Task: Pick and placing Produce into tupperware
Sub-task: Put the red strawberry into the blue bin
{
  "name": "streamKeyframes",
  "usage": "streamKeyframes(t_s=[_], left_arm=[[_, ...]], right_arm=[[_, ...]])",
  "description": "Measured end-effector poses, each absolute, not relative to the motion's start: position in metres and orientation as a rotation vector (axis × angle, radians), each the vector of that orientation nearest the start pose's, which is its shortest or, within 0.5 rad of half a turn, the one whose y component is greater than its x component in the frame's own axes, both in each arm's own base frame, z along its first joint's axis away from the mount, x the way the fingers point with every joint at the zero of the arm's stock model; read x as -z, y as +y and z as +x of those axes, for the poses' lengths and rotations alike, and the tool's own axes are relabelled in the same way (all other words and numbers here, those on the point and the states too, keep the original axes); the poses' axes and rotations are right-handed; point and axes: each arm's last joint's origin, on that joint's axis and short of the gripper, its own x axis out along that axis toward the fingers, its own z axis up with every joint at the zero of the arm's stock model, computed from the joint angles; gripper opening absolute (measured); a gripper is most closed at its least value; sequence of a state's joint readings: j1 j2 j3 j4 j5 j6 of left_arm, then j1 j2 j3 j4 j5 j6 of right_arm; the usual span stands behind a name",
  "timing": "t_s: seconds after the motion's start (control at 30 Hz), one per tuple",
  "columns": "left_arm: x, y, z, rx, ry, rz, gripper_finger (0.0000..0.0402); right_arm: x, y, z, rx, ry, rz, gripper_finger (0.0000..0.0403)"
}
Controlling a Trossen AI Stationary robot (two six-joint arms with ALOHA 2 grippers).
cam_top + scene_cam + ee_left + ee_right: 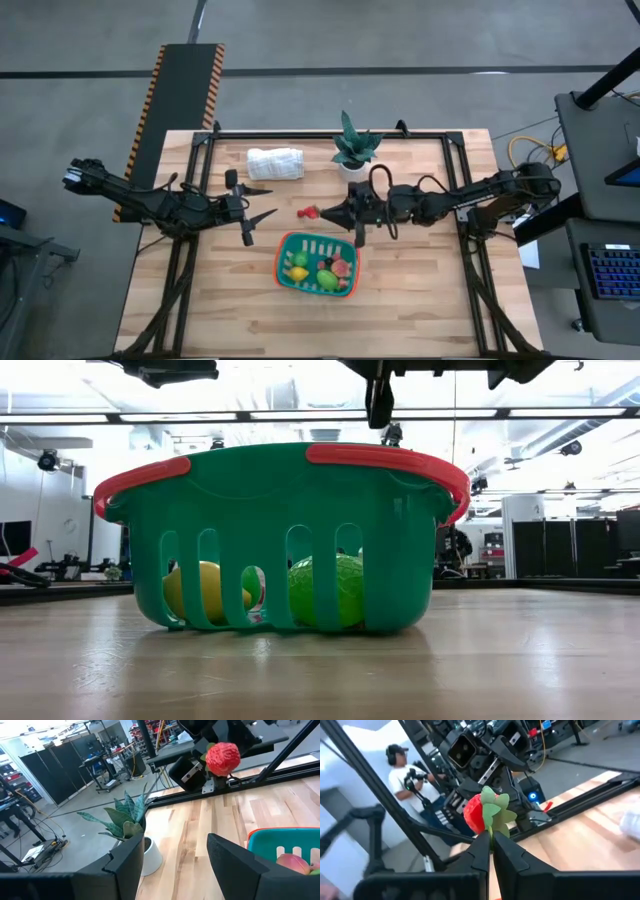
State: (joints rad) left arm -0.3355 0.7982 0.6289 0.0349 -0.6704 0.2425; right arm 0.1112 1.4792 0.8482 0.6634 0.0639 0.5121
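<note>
Carry step: right gripper (490,836), pinched shut on the strawberry (309,212), holds it just beyond the basket (287,245) rim. Next: travel over basket, then release (left gripper (256,201) waits half-open, empty).

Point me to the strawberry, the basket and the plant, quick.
strawberry (474,814), right wrist view, on its red body.
basket (283,248), high view, on its left rim.
plant (354,148), high view, on its leaves.
</note>
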Motion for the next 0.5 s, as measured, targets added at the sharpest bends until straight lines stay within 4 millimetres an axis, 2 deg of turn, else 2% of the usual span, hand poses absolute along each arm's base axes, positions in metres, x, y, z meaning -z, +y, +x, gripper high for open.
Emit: streamKeyframes(t_s=[0.13, 0.3, 0.5], left_arm=[[-0.2983, -0.0413, 0.1730, -0.319, 0.159, 0.305, 0.0203], [-0.2983, -0.0412, 0.1730, -0.319, 0.159, 0.305, 0.0203], [-0.2983, -0.0412, 0.1730, -0.319, 0.159, 0.313, 0.0203]], right_arm=[[-0.2744, 0.0343, 0.3238, -0.058, -0.027, 0.585, 0.0008], [-0.2743, 0.0343, 0.3237, -0.059, -0.027, 0.567, 0.0008], [-0.2756, 0.0397, 0.3222, -0.076, -0.035, 0.290, 0.0008]])
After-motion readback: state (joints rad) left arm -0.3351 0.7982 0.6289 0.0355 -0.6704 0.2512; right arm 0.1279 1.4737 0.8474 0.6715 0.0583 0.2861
